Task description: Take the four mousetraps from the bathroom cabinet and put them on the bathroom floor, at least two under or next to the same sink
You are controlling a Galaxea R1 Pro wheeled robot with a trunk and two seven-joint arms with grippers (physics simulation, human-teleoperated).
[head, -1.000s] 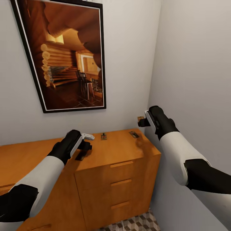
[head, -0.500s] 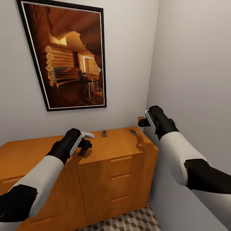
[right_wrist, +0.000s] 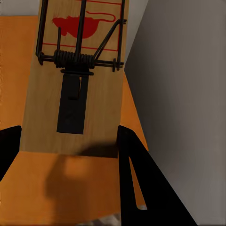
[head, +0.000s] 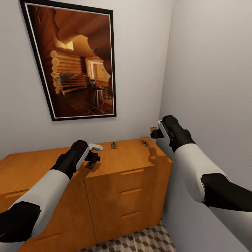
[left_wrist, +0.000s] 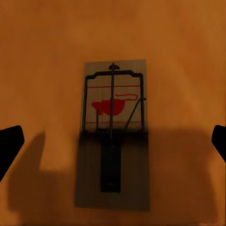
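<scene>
Two grippers over an orange cabinet (head: 129,182) in a corner, four mousetraps in view

The right gripper (head: 154,133) is raised above the cabinet's back right corner, its fingers (right_wrist: 136,188) clamped on a mousetrap (right_wrist: 77,80). The left gripper (head: 93,158) hovers above a second trap (left_wrist: 113,134) lying flat on the top, jaws spread wide to either side of it. Two more traps (head: 113,145) (head: 144,143) lie apart near the wall. Patterned floor tiles (head: 147,241) show beneath; a framed cabin picture (head: 75,59) hangs above
</scene>
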